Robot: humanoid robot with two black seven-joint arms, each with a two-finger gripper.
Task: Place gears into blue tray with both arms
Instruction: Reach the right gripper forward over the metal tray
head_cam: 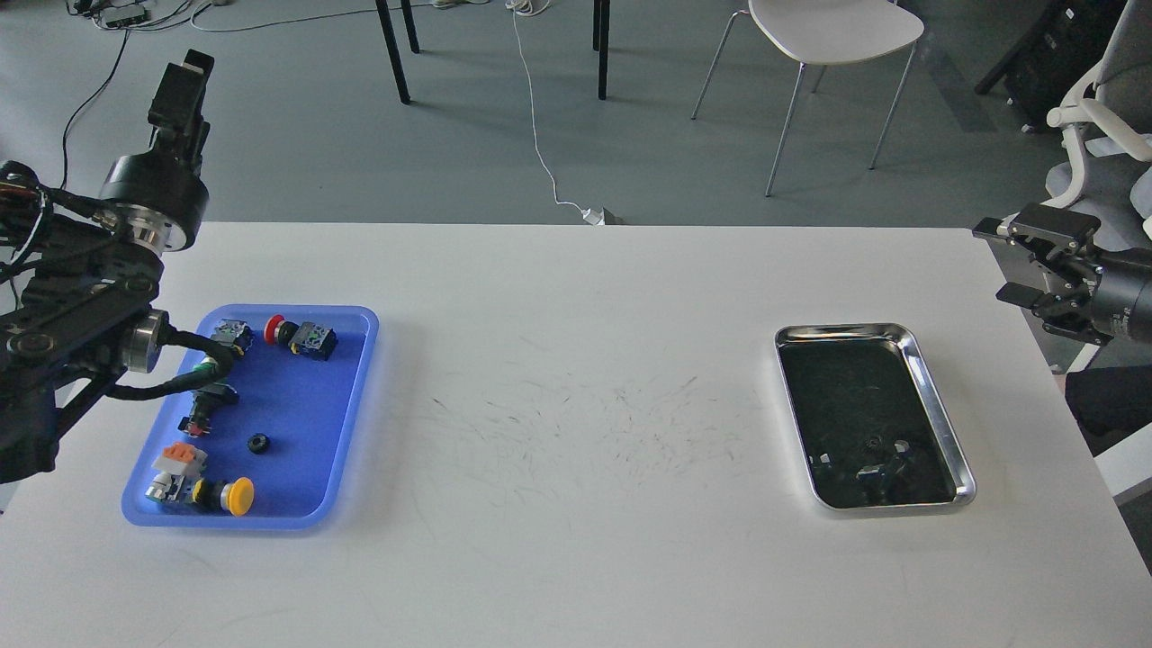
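Both arms are being held clear of the table point(576, 558), so that nothing on it is being shadowed or disturbed.

The left gripper point(183, 81) is being pointed upward and away, beyond the table's far left corner. It is being seen edge-on, so it cannot be told whether its fingers are apart or together; nothing is seen in it. Below and nearer than this gripper, the blue tray point(355, 405) is lying flat at the left side of the table. One gear point(259, 443), a small black ring, is resting on the tray's bare floor, well apart from the gripper and among the push-button switches: a red-capped switch point(297, 334), a green-capped switch point(209, 373) partly crossed by the arm's black cable point(166, 387), and a yellow-capped switch point(225, 495) near the front rim.

The right gripper point(1035, 270) is being held out past the table's right edge with its fingers apart and empty. Below and to the left of it, the steel tray point(963, 459) is sitting, and one small dark piece is lying toward its near end; it may be a remaining gear, though reflections are making this uncertain.

By this layout, a pick from the steel tray is judged likely to be coming, the opened right gripper being the nearer tool.
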